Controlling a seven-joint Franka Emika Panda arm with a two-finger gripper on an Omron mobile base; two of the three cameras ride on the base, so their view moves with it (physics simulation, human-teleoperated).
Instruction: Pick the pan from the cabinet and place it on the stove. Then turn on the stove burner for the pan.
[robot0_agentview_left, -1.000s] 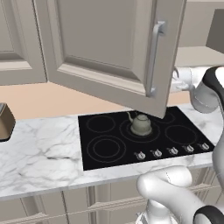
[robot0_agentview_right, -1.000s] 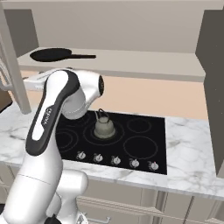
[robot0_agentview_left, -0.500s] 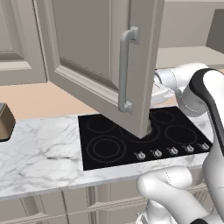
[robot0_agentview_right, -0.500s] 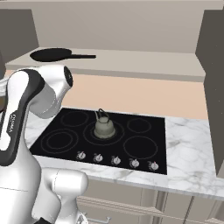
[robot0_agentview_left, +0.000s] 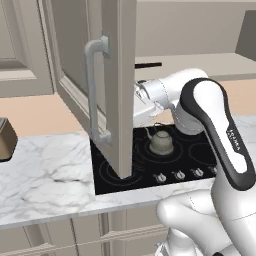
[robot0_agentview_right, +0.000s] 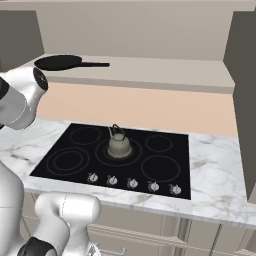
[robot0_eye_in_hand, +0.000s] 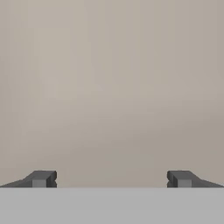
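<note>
Fingers (robot0_eye_in_hand: 109, 179) spread wide, nothing between them; hand view gives two dark tips far apart against a flat, blurred beige surface close ahead. What that surface is cannot be told from there.

Left base view: the hand itself is hidden behind the swung-open cabinet door (robot0_agentview_left: 112, 90), long curved bar handle (robot0_agentview_left: 93, 90) on its face. Arm wrist ends at the door's back edge, so the fingers lie just past the door, on its inner side.

Below the fingers and nearer the base: marble countertop (robot0_agentview_right: 220, 170) with black glass stove (robot0_agentview_right: 75, 160), row of silver knobs (robot0_agentview_right: 132, 183) along its front. Grey-green kettle (robot0_agentview_right: 119, 145) stands upright on the middle ring.

Farther and above: the pan (robot0_agentview_right: 60, 62) lies flat on the cabinet shelf (robot0_agentview_right: 165, 72), handle pointing right, well apart from the fingers. Pan handle tip visible beside the door edge in left base view.
</note>
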